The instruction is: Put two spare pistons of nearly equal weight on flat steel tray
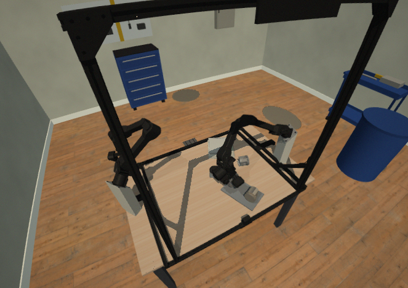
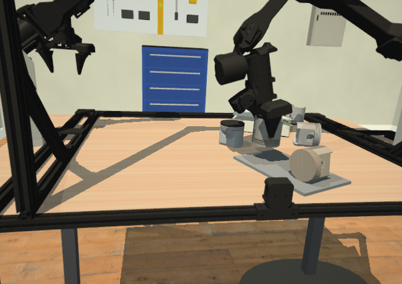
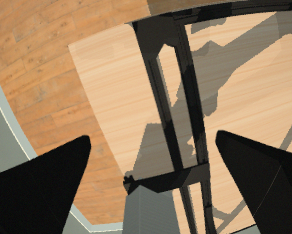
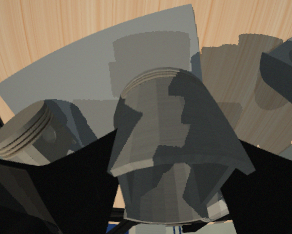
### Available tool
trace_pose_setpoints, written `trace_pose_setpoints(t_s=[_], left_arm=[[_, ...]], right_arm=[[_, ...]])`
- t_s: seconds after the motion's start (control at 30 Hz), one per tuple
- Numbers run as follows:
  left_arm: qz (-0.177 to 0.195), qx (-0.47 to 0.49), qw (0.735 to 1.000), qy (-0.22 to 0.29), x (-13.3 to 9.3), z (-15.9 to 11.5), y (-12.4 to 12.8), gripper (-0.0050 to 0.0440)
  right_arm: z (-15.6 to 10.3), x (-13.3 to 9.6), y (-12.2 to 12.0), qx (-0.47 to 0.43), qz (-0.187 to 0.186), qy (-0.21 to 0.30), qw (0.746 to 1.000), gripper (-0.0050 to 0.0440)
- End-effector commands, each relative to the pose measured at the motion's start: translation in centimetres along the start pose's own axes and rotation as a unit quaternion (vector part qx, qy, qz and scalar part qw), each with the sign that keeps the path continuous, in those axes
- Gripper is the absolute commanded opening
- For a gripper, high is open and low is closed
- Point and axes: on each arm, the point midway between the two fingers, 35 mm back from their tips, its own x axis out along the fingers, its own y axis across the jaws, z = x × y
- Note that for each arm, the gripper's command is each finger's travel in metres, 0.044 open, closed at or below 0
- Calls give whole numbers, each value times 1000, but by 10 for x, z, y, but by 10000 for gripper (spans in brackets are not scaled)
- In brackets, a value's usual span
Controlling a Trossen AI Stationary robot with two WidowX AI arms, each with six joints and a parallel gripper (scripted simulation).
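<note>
While the right gripper [image 1: 234, 190] [image 2: 270, 133] [image 4: 166, 133] is gripping a piston [image 2: 266, 135] [image 4: 172, 135], apparently above the tray's rear end, the tray [image 1: 226, 191] [image 2: 336, 184] [image 4: 65, 75] is extending beyond it toward me; a tan piston [image 1: 252, 194] [image 2: 308, 164] [image 4: 27, 132] is occupying the near end. Lowering seems next, keeping them apart.

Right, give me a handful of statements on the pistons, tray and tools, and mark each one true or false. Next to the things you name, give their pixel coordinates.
1. The tan piston [image 1: 251, 194] [image 2: 309, 165] [image 4: 27, 131] lies on its side on the steel tray [image 1: 232, 193] [image 2: 336, 181] [image 4: 65, 77]. True.
2. The dark-topped piston [image 2: 231, 135] stands on the tray. False: it stands on the bench [image 1: 184, 217] [image 2: 147, 181], beside the tray.
3. The right tool [image 2: 271, 133] [image 4: 166, 133] grips a piston [image 2: 264, 135] [image 4: 165, 135]. True.
4. The left tool [image 2: 65, 71] [image 3: 154, 139] is shut. False: its fingers stand wide apart.
5. The tray lies flat. True.
</note>
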Motion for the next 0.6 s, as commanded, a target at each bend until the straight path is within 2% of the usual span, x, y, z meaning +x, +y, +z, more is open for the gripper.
trace_pose_setpoints(t_s=[0.0, 0.57], left_arm=[[-1, 0, 1000, 0, 0, 0, 0, 440], [-1, 0, 1000, 0, 0, 0, 0, 440]], right_arm=[[-1, 9, 2, -5, 3, 4, 1000, 158], [3, 33, 3, -5, 3, 4, 1000, 158]])
